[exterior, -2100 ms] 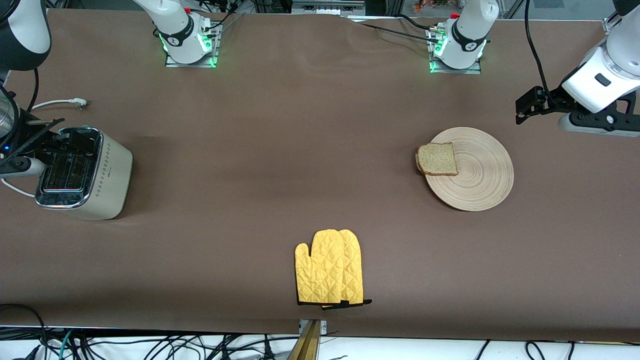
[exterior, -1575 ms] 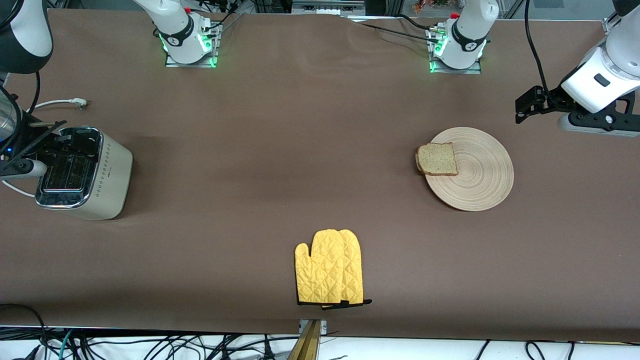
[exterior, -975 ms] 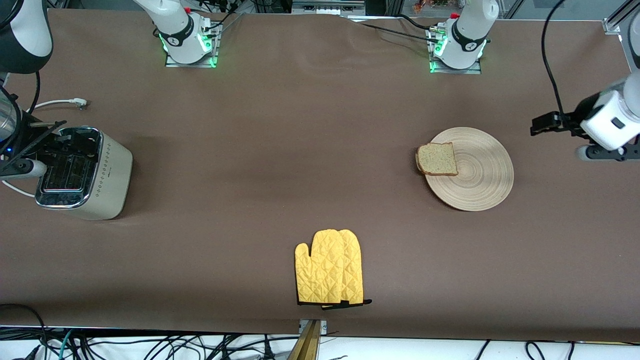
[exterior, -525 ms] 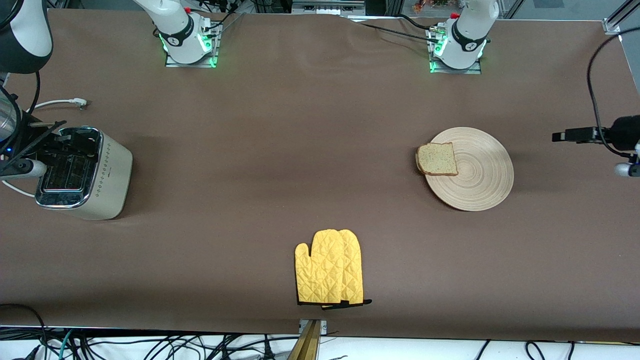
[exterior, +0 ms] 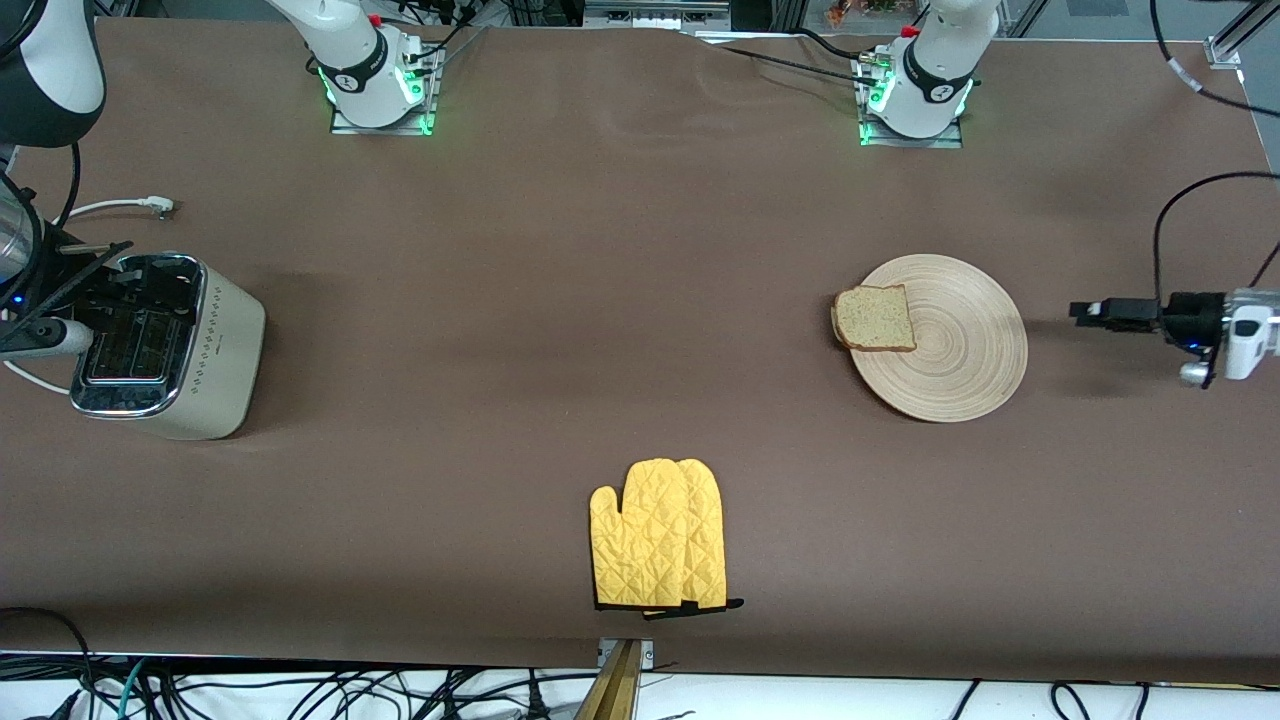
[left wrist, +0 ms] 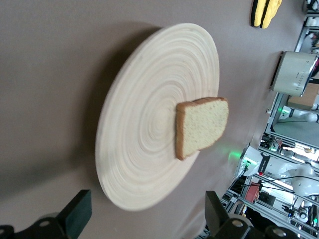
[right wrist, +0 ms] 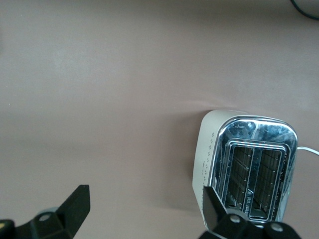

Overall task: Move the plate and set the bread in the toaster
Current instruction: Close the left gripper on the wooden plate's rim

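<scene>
- The worktop (exterior: 620, 300) carried the toaster (exterior: 170, 345) at the right arm's end and the plate (exterior: 950, 350) toward the left arm's end, well apart.
- The bread (exterior: 875, 318) lay on the plate's rim toward the toaster.
- The left gripper (left wrist: 144, 219) was moving above the table beside the plate, jaws spread wide, holding nothing; the step looked like approaching the rim, which calls for going down as well as closing in.
- The right gripper (right wrist: 144, 214) waited over the toaster, jaws apart, empty.

Matt ringed-wood plate (exterior: 960, 350), glossy chrome-topped toaster (exterior: 165, 345), quilted cloth mitt (exterior: 660, 535).
</scene>
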Available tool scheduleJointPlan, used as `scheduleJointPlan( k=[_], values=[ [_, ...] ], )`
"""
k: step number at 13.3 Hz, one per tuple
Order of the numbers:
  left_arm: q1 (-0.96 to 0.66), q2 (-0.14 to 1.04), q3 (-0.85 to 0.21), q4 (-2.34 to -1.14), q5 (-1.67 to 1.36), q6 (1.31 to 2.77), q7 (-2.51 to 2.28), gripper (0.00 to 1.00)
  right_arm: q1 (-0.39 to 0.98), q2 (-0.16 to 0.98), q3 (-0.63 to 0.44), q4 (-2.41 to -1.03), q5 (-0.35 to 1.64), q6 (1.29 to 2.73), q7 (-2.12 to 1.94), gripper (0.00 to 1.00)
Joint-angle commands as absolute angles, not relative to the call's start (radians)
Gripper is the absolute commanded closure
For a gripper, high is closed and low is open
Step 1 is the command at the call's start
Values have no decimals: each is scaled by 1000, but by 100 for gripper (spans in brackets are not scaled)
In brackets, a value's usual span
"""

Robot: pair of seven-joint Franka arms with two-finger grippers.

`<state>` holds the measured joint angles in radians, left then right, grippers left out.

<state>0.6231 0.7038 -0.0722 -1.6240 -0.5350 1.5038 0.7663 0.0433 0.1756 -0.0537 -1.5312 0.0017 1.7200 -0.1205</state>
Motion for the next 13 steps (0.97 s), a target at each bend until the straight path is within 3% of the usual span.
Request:
scheduleJointPlan(
  k=[1,3,7,8,10,13],
  values=[
    [626,784,-81,-1598,-597,1540,900,2,41,176,-51,-1523,-8,1721,-106,0],
    [618,796,-81,-1603,-600,1595,972,9,41,176,-51,-1523,-8,1720,-106,0],
    [609,844,-86,-1601,-629,1618,1092,72,41,176,-51,-1523,-8,1720,-106,0],
    [609,842,-86,-1603,-624,1618,1094,82,41,176,-51,-1523,-8,1720,-104,0],
    [609,870,-86,-1606,-626,1615,1107,97,41,176,-51,-1523,-8,1720,-104,0],
    [611,882,-86,-1601,-634,1611,1112,100,41,176,-51,-1523,-6,1720,-104,0]
  ],
)
